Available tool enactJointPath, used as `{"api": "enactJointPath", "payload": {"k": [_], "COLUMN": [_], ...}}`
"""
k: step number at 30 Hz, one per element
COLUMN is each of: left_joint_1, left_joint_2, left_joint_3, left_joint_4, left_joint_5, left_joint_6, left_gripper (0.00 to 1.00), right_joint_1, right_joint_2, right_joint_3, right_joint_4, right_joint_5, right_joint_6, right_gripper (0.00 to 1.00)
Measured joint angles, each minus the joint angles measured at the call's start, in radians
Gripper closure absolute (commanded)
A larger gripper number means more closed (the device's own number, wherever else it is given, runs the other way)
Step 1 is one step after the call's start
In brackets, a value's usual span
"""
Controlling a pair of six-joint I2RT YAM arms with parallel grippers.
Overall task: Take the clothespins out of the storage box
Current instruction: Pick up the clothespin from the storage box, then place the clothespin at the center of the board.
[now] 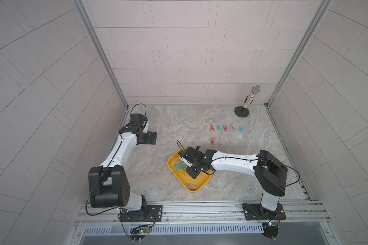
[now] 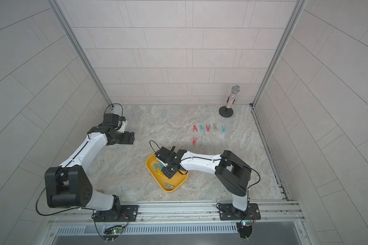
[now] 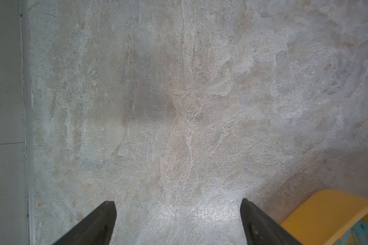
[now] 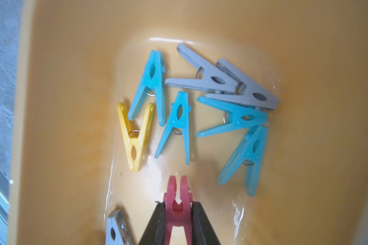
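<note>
Inside the storage box [image 4: 68, 89], we're pinching a pink clothespin [image 4: 176, 188] in the right gripper [image 4: 176, 205] for lift-out; left gripper [image 3: 178, 202] is idling spread-jawed at the bench [image 3: 179, 106] left edge, clear.

Standing here, I see two matching machines: the left arm [image 1: 125, 146] and the right arm [image 1: 232, 163] are smooth white between boxy black joint housings [image 1: 108, 186], with thin black cables [image 1: 299, 176] looping alongside, screwed black base plates [image 1: 261, 211] at six o'clock, and dark wedge-shaped pincer fingers [image 3: 98, 224].

left gripper [image 3: 177, 201] spread wide, right gripper [image 4: 179, 203] clamped
</note>
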Motion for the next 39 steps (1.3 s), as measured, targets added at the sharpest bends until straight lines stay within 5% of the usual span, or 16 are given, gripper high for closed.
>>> {"api": "enactJointPath", "payload": {"k": [16, 39], "left_joint_1": [0.000, 0.000], "left_joint_2": [0.000, 0.000], "left_joint_3": [0.000, 0.000], "left_joint_4": [0.000, 0.000], "left_joint_5": [0.010, 0.011], "left_joint_6": [0.000, 0.000], "left_gripper": [0.01, 0.01], "right_joint_1": [-0.060, -0.482], "right_joint_2": [-0.208, -0.303], "right_joint_3": [-0.057, -0.189], "right_joint_4": [0.057, 0.059], "right_joint_5": [0.027, 0.021], "right_joint_6": [0.043, 0.226], "right_gripper": [0.83, 0.83]}}
